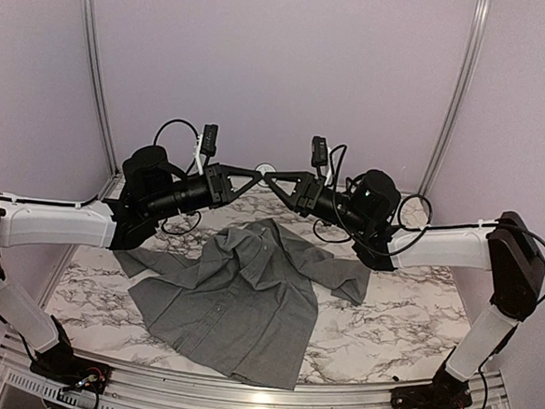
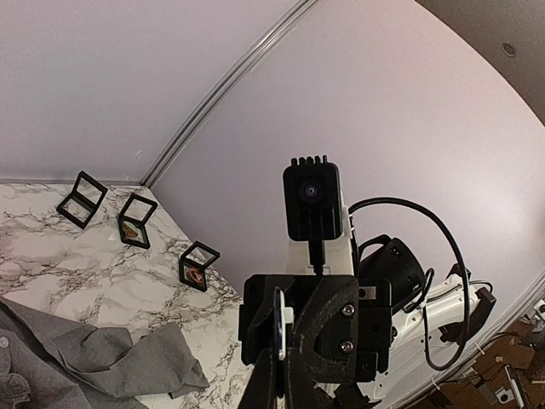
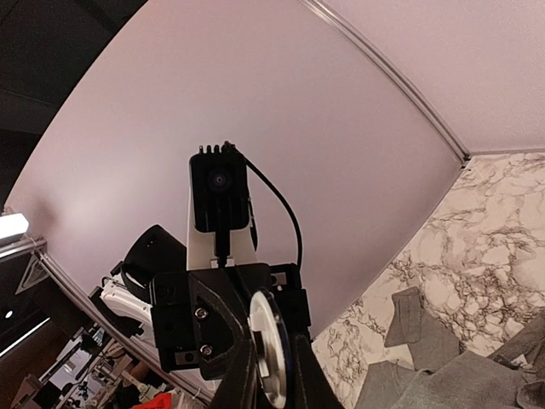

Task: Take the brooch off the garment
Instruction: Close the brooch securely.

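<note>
Grey garment point(image 1: 237, 305) lying on marble table point(image 1: 385, 334), left hand point(image 1: 254, 173) and right hand point(image 1: 278, 176) raised, meeting at brooch point(image 1: 267, 169)

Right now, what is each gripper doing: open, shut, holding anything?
Left gripper: shut on the white disc.
Right gripper: also closed on that disc.

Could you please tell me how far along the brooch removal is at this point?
Done: the round white brooch looks off the grey button-up shirt, which lies on the marble table. In hand: the left gripper and right gripper pinch it between them in mid-air. Left: probably just setting it down.
</note>
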Controlling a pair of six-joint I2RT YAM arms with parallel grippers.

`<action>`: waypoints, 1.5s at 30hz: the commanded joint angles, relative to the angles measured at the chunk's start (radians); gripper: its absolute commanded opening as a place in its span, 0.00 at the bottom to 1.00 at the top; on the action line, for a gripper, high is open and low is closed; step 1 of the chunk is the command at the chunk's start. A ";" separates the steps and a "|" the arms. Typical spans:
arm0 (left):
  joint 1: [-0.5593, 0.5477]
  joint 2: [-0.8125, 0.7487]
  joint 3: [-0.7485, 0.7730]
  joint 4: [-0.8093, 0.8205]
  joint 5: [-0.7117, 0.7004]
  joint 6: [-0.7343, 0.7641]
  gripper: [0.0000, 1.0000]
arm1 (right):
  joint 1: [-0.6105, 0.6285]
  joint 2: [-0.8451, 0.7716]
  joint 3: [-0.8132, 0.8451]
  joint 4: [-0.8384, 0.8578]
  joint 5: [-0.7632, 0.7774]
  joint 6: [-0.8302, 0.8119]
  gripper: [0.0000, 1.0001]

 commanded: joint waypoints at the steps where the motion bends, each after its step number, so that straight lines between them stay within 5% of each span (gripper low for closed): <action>1: -0.006 -0.021 -0.013 0.046 -0.010 -0.012 0.00 | -0.005 -0.036 -0.007 -0.015 0.056 -0.022 0.13; 36: -0.007 -0.021 0.053 -0.054 0.030 0.085 0.00 | 0.010 0.029 0.080 -0.058 -0.068 -0.035 0.16; 45: -0.010 -0.048 0.036 -0.064 0.014 0.129 0.00 | 0.008 0.036 0.077 -0.074 -0.030 -0.006 0.11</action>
